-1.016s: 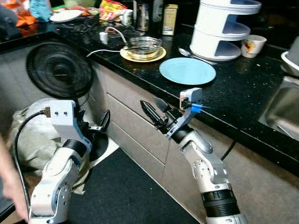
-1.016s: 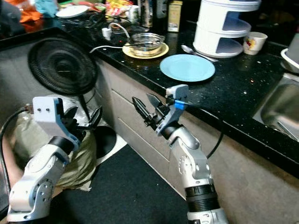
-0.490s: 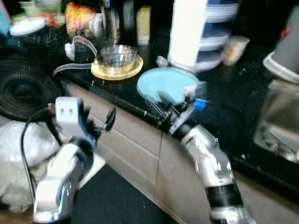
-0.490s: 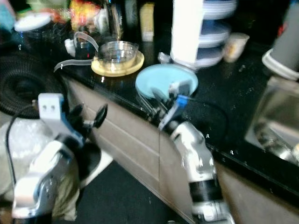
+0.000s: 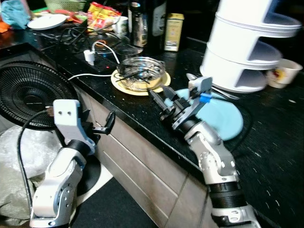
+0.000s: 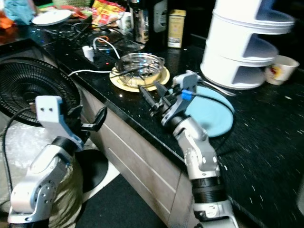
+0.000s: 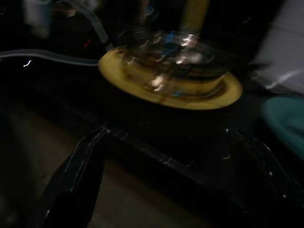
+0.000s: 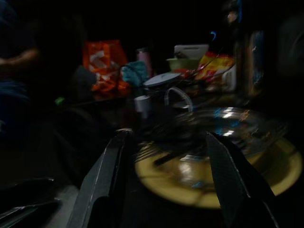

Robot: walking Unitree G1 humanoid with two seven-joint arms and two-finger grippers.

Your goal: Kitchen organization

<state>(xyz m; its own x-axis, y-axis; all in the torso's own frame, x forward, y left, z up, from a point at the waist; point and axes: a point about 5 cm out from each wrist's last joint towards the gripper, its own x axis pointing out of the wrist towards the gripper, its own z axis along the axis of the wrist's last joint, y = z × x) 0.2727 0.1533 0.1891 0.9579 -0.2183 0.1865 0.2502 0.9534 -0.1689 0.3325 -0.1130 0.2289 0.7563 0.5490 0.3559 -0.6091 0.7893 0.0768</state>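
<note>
A glass bowl [image 5: 140,72] with utensils in it sits on a yellow plate [image 5: 138,84] on the black counter. To its right lies a light blue plate [image 5: 227,118]. My right gripper [image 5: 160,98] hovers over the counter between the two plates, open and empty, pointing at the bowl. Its wrist view has the bowl [image 8: 223,127] just beyond the spread fingers [image 8: 108,176]. My left gripper [image 5: 103,126] is open and empty in front of the cabinet, a little above counter height; its wrist view looks across and down at the yellow plate [image 7: 171,92].
A white tiered stand [image 5: 247,52] and a cup [image 5: 284,72] stand at the back right. A spoon [image 5: 191,76] lies beside the stand. A white charger and cable [image 5: 90,56], bottles and snack bags crowd the back left. A black fan [image 5: 31,95] stands left of the cabinet.
The camera has shifted. My right gripper has moved from in front of the counter edge to above the counter, close to the glass bowl. The left gripper stays by the cabinet.
</note>
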